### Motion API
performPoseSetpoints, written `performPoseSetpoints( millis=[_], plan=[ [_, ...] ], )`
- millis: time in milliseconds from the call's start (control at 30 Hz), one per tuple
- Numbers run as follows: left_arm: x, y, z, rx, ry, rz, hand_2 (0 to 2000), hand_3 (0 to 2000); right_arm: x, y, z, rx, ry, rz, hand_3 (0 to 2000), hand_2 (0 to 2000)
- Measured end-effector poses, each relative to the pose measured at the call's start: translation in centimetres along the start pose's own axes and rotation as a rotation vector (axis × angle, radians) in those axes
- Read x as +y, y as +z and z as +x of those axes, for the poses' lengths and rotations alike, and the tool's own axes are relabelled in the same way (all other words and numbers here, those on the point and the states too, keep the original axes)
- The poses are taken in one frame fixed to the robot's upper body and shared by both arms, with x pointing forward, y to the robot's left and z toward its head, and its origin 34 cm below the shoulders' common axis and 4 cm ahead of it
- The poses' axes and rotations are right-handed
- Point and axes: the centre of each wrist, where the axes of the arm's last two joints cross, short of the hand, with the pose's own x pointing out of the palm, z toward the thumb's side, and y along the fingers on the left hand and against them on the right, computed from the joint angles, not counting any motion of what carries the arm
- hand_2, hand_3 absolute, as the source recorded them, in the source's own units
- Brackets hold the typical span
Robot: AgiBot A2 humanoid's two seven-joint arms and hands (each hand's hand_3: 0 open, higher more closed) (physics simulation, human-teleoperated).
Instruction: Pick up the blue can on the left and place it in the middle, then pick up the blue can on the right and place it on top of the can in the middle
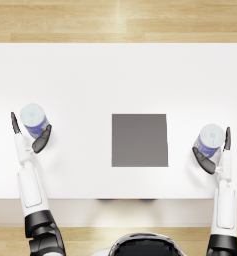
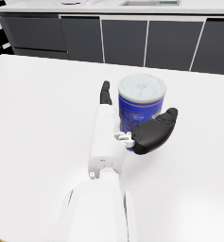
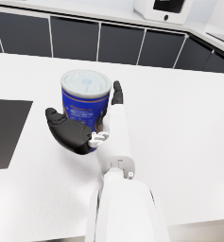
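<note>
A smooth, matte white worktop (image 1: 90, 75) carries two short cylindrical cans and a flat dark grey square mat (image 1: 139, 140) at its centre. Beyond the worktop's far edge runs a floor of pale wood planks (image 1: 115, 20).

The left blue can (image 1: 34, 120) stands upright at about 9 o'clock from the mat, well apart from it. Its wall is glossy deep blue with a printed label too small to read, and its top is a pale, round, slightly ridged lid. Whether anything is inside cannot be told, since the lid covers it. The left hand (image 1: 29, 135), dark and rubbery-looking at the end of a hard white forearm, cups this can: in the left wrist view the thumb side (image 2: 153, 132) is beside the blue wall on one side while the straight fingers (image 2: 105, 93) lie along the other, so the left hand is still open around the can, not yet grasping it.

The right blue can (image 1: 210, 140) stands upright at about 3 o'clock from the mat, alike in shape, blue wall and pale lid. The right hand (image 1: 215, 152) stands open around it the same way, thumb side (image 3: 68, 132) beside the wall and fingers (image 3: 117, 93) alongside, not yet grasping it.

Dark flat-fronted cabinets (image 2: 146, 42) line the background behind the worktop.
</note>
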Motion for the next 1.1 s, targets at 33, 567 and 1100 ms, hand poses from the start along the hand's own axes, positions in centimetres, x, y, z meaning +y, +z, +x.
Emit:
performPoseSetpoints(
  millis=[33, 567, 1100],
  plan=[
    [0.2, -0.2, 0.0, -0.005, 0.003, -0.011, 0, 0, -0.1, -0.1, 0.1, -0.003, 0.000, 0.006, 0, 0],
    [1.5, -0.5, 1.2, -0.034, -0.007, -0.068, 0, 0, -2.4, -1.8, 1.0, -0.041, -0.007, 0.099, 0, 0],
    [1.4, 1.1, 1.9, -0.045, -0.035, 0.000, 2000, 1520, -2.0, 1.3, 1.9, -0.061, 0.148, -0.042, 1520, 2000]
  ],
)
